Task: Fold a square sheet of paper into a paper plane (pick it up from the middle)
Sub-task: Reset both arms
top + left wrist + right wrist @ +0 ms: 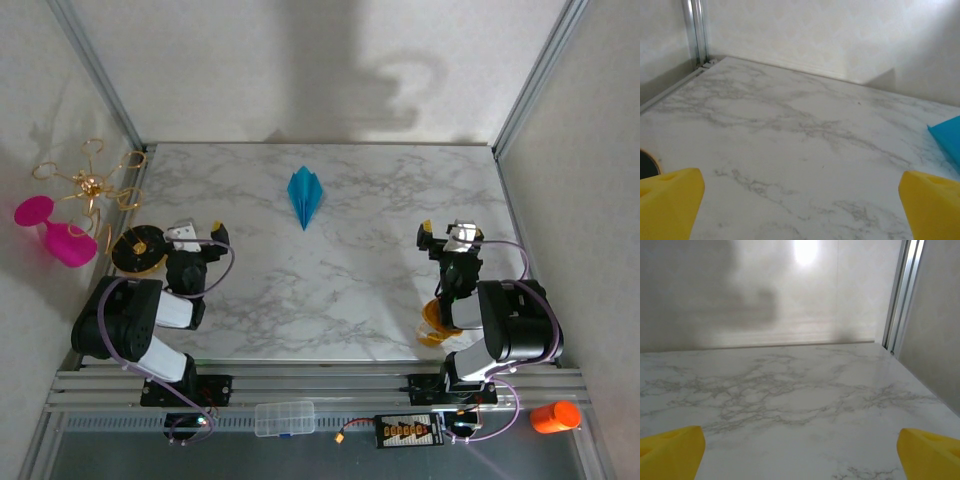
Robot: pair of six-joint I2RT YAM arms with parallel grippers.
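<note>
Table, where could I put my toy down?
The marble table is bare between the left gripper and right gripper, and in the far corners either side of the paper plane. Crowded: the near corners, where the arms sit.

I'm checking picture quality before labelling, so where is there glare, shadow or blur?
Top external: even light, the teal-blue folded paper plane sharp on the white marble table, arm shadows on the pale back wall. Left wrist: the left gripper's yellow fingertips look soft, near the lens. Right wrist: a bright glare patch on the wall beside a dark shadow; the right gripper's yellow fingertips blurred.
</note>
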